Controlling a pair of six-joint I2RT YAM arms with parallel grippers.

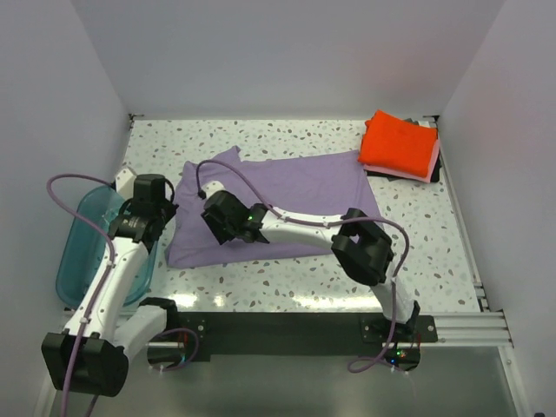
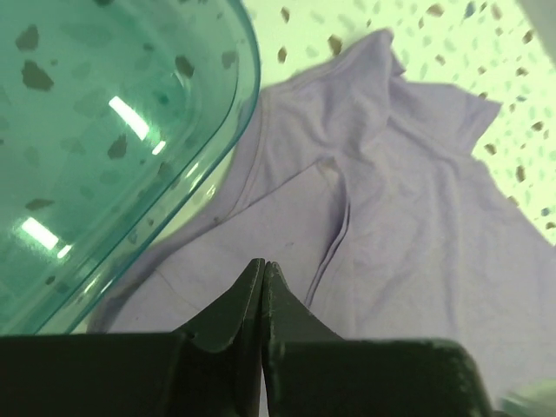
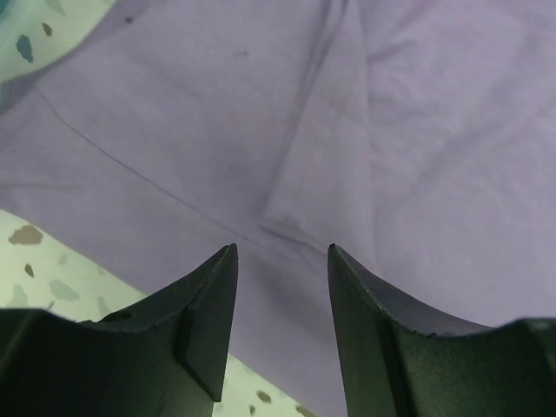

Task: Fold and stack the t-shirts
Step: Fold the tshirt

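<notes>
Nearest, a black rail (image 1: 287, 323) is carrying both arm bases along the table's (image 1: 434, 252) near edge. Just beyond, on the left, a teal tub (image 1: 82, 252) is sitting beside the left arm.

The left gripper (image 2: 263, 282) is reaching past the tub's rim to the left edge of the purple shirt (image 1: 295, 187). Its jaws are pressing together. They are not pinching any cloth.

Close to its right, the right gripper (image 3: 282, 261) is hovering low over the shirt's near left part. Its jaws are standing spread, with only flat purple cloth showing in the gap, so it is gripping nothing.

The purple shirt is lying opened out across the middle of the table, mostly flat, with creases and one turned-over flap on its left side.

Farthest away, in the far right corner, an orange shirt (image 1: 398, 143) is resting folded on top of a pink shirt (image 1: 432, 165) and a dark shirt (image 1: 382, 174).

Judging from this, the corner stack is looking finished, while the purple shirt is only beginning. All its folds are yet to be made, and it is not yet on the stack.
</notes>
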